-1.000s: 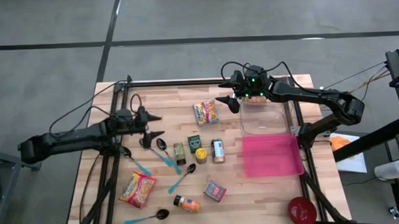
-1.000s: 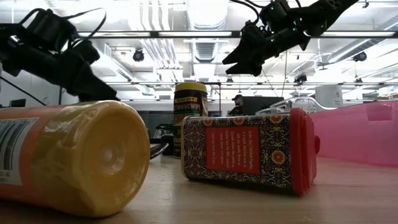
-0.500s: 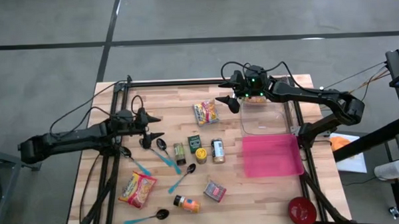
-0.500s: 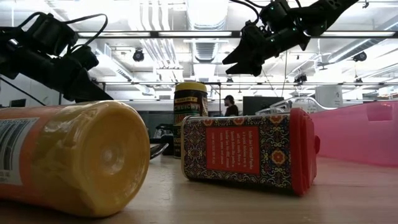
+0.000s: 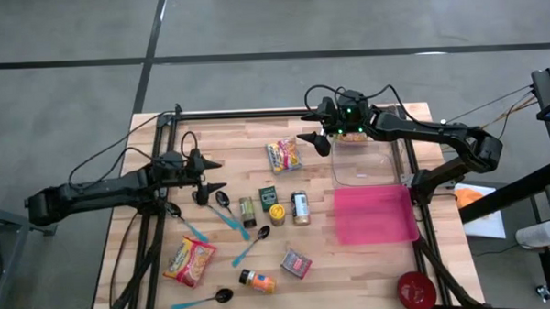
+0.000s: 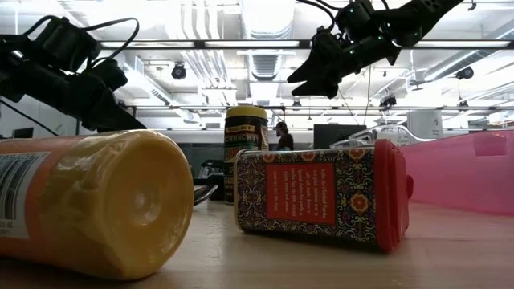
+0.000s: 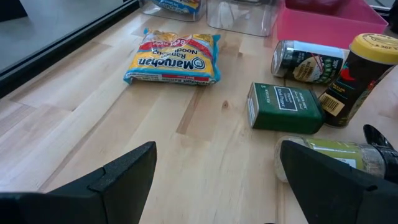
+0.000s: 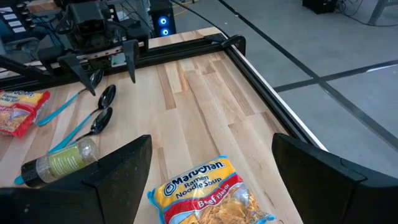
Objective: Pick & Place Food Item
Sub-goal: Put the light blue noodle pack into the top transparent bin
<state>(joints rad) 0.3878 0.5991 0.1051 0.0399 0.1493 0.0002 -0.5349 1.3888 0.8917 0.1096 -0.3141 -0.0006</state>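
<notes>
Nothing on the counter (image 5: 256, 132) has shifted since earlier; both tools, left tool (image 5: 210, 181) and right tool (image 5: 313, 140), hang released and empty, ramen packet (image 5: 283, 155) at twelve o'clock untouched, pink bin (image 5: 373, 215) unfilled.

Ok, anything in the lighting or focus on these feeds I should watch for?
Low view: bright ceiling lights backlight both arms into silhouettes, and the close orange bottle is soft while the patterned red-capped box is sharper. High view: even light, faint shadows. Left wrist view: slight sheen on the ramen packet.
</notes>
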